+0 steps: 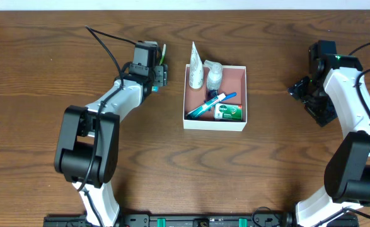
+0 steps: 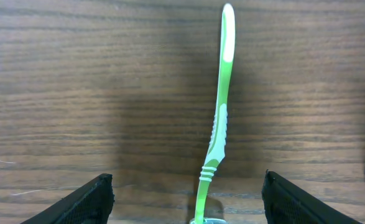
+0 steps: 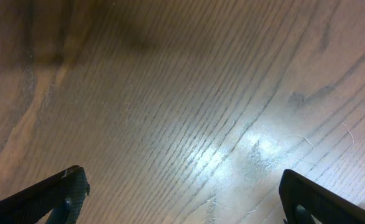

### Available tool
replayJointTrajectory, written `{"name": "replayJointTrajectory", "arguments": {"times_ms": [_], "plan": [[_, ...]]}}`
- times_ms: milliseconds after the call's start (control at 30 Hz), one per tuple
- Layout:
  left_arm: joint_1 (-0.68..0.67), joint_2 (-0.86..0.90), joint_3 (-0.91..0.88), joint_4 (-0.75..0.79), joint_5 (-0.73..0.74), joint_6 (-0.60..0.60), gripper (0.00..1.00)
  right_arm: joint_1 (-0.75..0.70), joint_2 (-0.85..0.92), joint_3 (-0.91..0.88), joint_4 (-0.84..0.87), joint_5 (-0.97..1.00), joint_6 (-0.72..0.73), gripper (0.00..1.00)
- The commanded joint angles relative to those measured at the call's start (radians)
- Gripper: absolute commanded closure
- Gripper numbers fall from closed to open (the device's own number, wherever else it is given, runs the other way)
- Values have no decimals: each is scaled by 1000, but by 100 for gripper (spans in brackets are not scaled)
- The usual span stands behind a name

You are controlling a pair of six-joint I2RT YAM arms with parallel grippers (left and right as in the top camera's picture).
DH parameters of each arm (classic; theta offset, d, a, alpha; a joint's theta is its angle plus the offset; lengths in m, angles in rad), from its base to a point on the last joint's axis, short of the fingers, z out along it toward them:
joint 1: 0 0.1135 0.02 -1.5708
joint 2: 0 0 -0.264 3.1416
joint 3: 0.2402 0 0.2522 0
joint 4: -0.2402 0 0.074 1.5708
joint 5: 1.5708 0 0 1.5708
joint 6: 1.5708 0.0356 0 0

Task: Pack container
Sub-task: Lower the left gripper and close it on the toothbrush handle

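Overhead view: container point(image 1: 214, 124) centre frame, part-filled; left gripper point(image 2: 187, 190), jaws apart and empty, straddles green toothbrush point(image 2: 218, 134) at container's upper left, so lower squarely, close mid-handle; right gripper point(image 3: 182, 185) spread wide, empty, over table point(image 3: 170, 93).

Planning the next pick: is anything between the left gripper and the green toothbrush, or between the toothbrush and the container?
Nothing visible does. The green toothbrush lies on the table between the open jaws of the left gripper, and only bare wood separates it from the container.
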Motion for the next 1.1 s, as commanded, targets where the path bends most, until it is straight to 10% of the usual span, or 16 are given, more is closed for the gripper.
{"name": "replayJointTrajectory", "arguments": {"times_ms": [0,1067], "plan": [[4,38,16,5,8,20,23,-6,7,7,0,11,-5,1],[4,78,16,29,8,54,23,-6,7,7,0,11,-4,1]]}}
